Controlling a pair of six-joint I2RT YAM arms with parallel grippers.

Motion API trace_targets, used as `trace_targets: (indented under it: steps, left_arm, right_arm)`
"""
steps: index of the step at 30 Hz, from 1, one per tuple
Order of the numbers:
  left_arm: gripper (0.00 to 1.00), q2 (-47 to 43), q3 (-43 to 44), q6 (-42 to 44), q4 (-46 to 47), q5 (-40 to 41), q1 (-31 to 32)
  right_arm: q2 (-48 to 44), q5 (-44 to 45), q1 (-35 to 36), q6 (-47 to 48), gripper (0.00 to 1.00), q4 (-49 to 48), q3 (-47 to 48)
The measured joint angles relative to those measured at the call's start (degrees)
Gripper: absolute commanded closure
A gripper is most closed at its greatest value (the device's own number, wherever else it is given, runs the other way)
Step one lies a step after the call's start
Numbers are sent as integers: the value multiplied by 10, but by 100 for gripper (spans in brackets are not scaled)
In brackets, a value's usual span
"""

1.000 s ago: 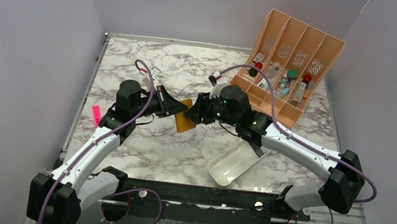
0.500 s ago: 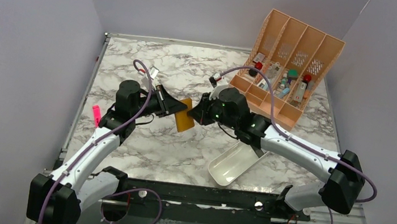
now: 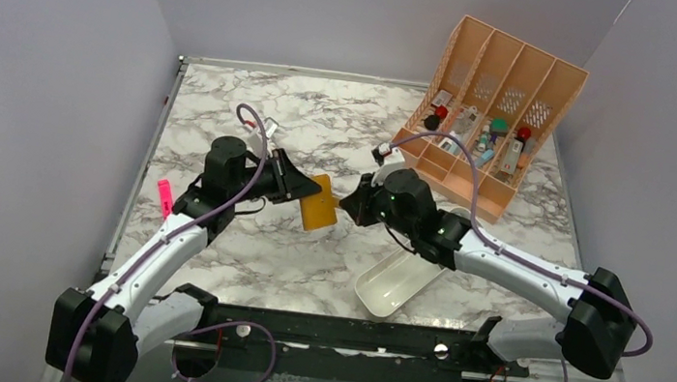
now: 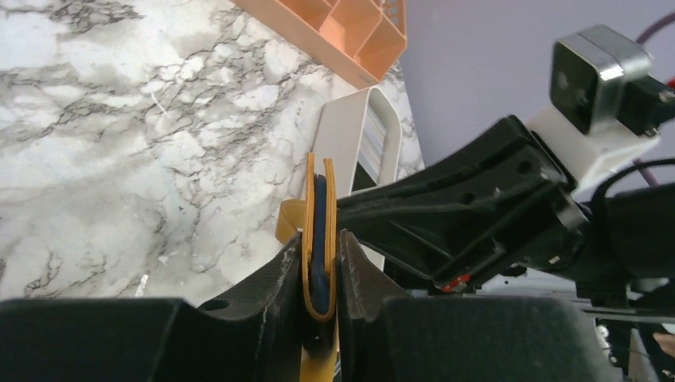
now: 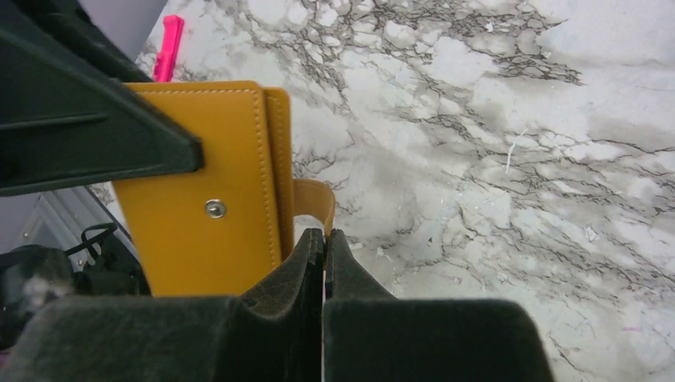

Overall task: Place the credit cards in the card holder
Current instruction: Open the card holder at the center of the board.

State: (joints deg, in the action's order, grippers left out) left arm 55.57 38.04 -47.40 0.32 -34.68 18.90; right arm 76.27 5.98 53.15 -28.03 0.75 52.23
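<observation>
**Marble desk, card holder held up between your two arms**

Grey-veined marble covers the desk [image 3: 325,111], with plain lilac walls closing it in on three sides. Your left gripper [image 4: 321,237] is clamped on the mustard-orange card holder [image 5: 199,191] and holds it clear of the desk near the middle, one leather leaf against each finger. From the left wrist you look down its edge: two orange leaves stand slightly apart with a dark blue layer between them. Whether that layer is a pocket or a card, you cannot tell from here.

Your right gripper [image 5: 324,239] is closed, fingers pressed flat together, and sits just beside the card holder's free edge. The small strap [image 5: 316,200] curls out from that edge and ends right at your fingertips. It may be nipped between them or only touching; the view does not settle it. The pale snap [image 5: 214,208] faces the right wrist camera.

A white oblong tray [image 3: 397,276] lies on the desk under your right forearm, near the front edge. The peach slotted organiser [image 3: 503,85] stands at the far right corner with small items in its lower bins. A pink marker [image 3: 164,195] lies by the left edge.
</observation>
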Motion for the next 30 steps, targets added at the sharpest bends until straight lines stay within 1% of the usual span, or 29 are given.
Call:
trace_targets:
  steps: [1,5,8,13,15,18,21,23,27,30]
  left_arm:
    - [69,7,0,6,0,2,0]
    - [64,56,-4,26,0,14,0]
    - [58,108,-4,42,-10,27,0]
    - [50,213,28,82,-80,73,0]
    - [42,231,47,100,-109,99,0]
    - [34,229,67,121,-144,146,0]
    - [31,216,74,133,-168,190,0]
    - [31,206,74,137,-180,208,-1]
    - [31,195,74,139,-193,207,-1]
    - [31,189,69,137,-187,183,-1]
  right_arm:
    - [-3,-6,0,0,99,-9,-6]
    - [-1,-30,0,0,99,-41,-33]
    - [19,-50,-3,-2,99,-59,-45]
    - [83,-69,-8,-5,99,-80,-45]
    - [102,-74,-11,-9,99,-86,-45]
    - [123,-83,-14,-15,99,-92,-45]
    - [129,-89,-15,-20,99,-93,-45]
    - [129,-93,-15,-22,99,-95,-45]
    - [125,-109,-15,-31,99,-97,-45]
    - [118,-125,-15,-40,99,-104,-45]
